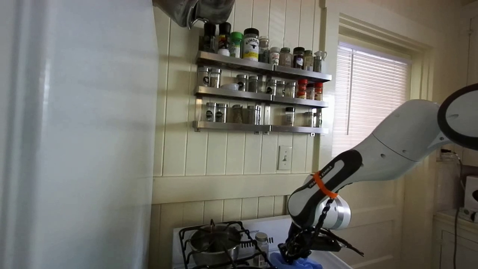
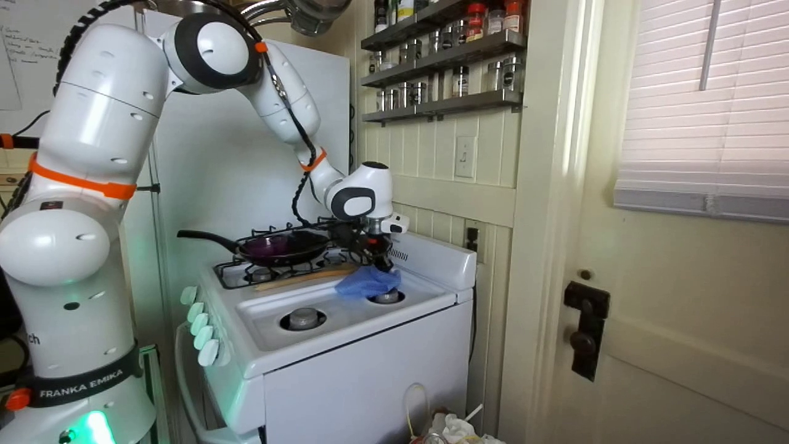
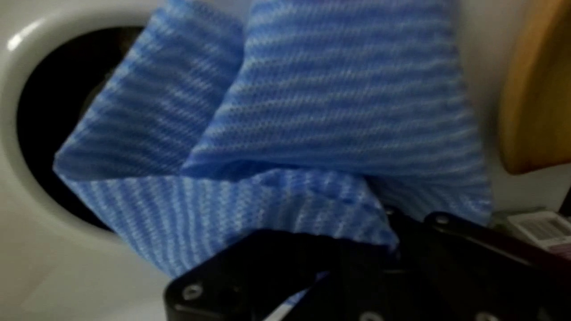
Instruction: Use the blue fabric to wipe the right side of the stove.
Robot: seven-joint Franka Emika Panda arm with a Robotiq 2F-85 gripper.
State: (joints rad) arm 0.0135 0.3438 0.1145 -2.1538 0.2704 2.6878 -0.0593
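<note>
Where my arm [image 2: 102, 117] stands, far left in an exterior view: white links arch above the stove [image 2: 370, 361], with the wrist low over its rear part.
Knobs [image 2: 199, 324]: five in a row along the stove's front, tinged green.
Tall white panel [image 2: 212, 166]: upright behind the arm's arch.
Frying pan [image 2: 296, 251]: black, handle pointing left, seated on the black grates [image 2: 225, 285]; I cannot identify the purplish patch inside it.
Pot [image 1: 209, 257]: metal; an exterior view shows it to me behind bars of the grates, with a jar [image 1: 261, 244] just to its right.
Front burner [image 2: 304, 319]: grey and round, set into the stove's right half.
Wooden piece [image 2: 305, 279]: long, lying between the grates and that right half, one end near the blue fabric [image 2: 368, 282].
Blue fabric: bunched on the right half, toward the back; my wrist view shows fine pale stripes, loose folds and a corner lapping over a round dark opening [image 3: 53, 102].
Pincer [image 2: 382, 264]: low on the fabric, jaws drawn tightly together, as I have a fold of it nipped between them.
Rear burner [image 2: 387, 296]: just below the fabric's edge, which hides part of it.
Shelves [image 2: 444, 63]: three tiers on the wall [image 2: 425, 157], carrying spice jars [image 2: 460, 81].
Light switch [image 2: 465, 156]: on the same wall, under the shelves.
Door [image 2: 684, 277]: far right, dark handle plate [image 2: 585, 333] near its left edge, pale blind [image 2: 684, 123] across its upper part.
</note>
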